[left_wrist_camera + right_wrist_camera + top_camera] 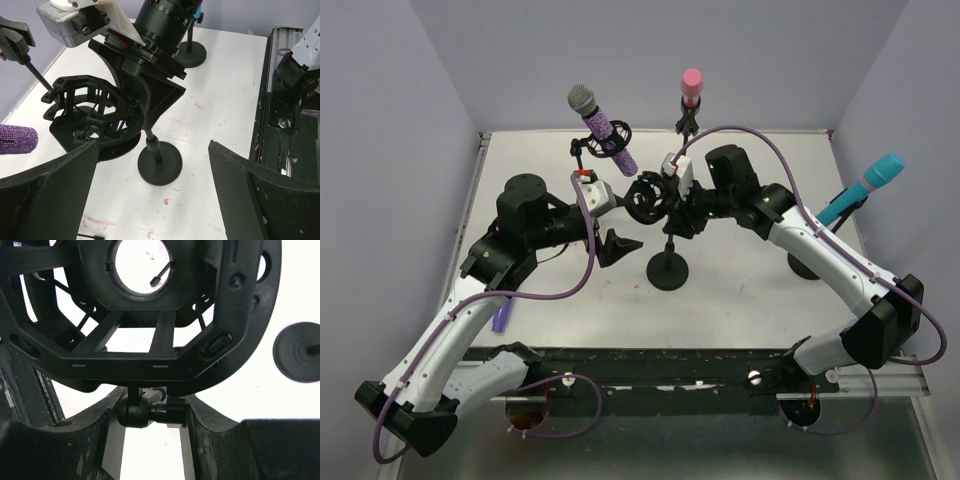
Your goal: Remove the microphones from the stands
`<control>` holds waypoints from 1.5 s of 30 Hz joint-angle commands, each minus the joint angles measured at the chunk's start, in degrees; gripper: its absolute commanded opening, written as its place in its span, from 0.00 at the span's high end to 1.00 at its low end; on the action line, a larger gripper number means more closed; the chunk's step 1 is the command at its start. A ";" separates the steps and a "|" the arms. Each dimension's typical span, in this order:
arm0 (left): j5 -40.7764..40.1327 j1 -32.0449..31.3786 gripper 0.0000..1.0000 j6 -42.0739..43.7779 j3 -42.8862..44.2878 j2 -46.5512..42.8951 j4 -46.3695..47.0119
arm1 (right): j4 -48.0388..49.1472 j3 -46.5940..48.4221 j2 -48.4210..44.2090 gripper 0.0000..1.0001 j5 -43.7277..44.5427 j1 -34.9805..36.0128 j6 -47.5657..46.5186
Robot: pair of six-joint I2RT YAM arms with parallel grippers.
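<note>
At the middle of the table [750, 290], the centre stand [668, 270] is seen upright on its round black base, with a black shock mount [648, 197] carried at its top. In the right wrist view the white table surface is visible through the mount's ring. Just beneath the mount, the stand's swivel joint [145, 412] is enclosed by the right gripper [150, 407]. Its jaws are set narrow, and a pad appears pressed against each end of the joint.

Just left of the centre stand, the left gripper [620, 243] is held above the table with its jaws spread wide, holding nothing. In its own camera the stand's base and pole are framed ahead of the two fingers and apart from both.

The purple microphone [610, 135], glittered and topped by a grey mesh head, is found behind and to the left of the centre stand. It is seated at a tilt, head uppermost, in a second shock mount [617, 137] on a separate stand, and is touched by neither gripper.

A pink microphone [691, 85] is clipped upright behind the centre stand, slightly to the right. A teal microphone [870, 183] is mounted at a tilt well to the right of it. A small purple object [501, 318] is seen lying on the table well to the front-left of the centre stand, beside the left arm.
</note>
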 commanded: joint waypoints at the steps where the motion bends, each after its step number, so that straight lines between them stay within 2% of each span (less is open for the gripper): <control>1: -1.58 0.20 0.02 0.42 2.51 -0.32 0.58 | 0.77 1.97 0.80 0.54 -0.04 0.40 0.01; 6: -5.52 0.29 0.02 -0.38 5.32 1.35 3.65 | 1.56 2.41 0.19 0.44 1.54 0.40 1.59; 10: -9.92 0.29 0.03 -2.39 7.34 3.11 7.43 | 1.21 4.34 0.10 0.44 2.07 0.40 2.21; 14: -8.00 0.29 0.06 -3.71 10.24 6.36 9.45 | 1.48 4.96 0.10 0.44 2.42 0.40 2.82; 18: -3.26 0.20 0.11 -5.38 12.44 10.05 10.25 | 1.39 4.43 0.01 0.51 2.95 0.40 2.91; 25: 1.58 0.20 0.21 -4.69 8.50 12.78 9.54 | 3.32 0.66 -1.30 0.90 2.34 0.40 1.77; 27: 2.37 0.29 0.23 -3.81 6.39 12.87 9.81 | 3.59 -0.83 -1.57 0.98 2.07 0.40 1.07; 35: 0.97 0.20 0.26 -1.26 -0.56 12.78 9.28 | 4.29 -8.31 -2.62 0.99 0.32 0.32 -1.39; 45: 0.71 -1.82 0.28 -3.10 -6.54 13.13 13.32 | 7.28 -18.68 -3.15 0.99 -0.21 0.40 -1.04</control>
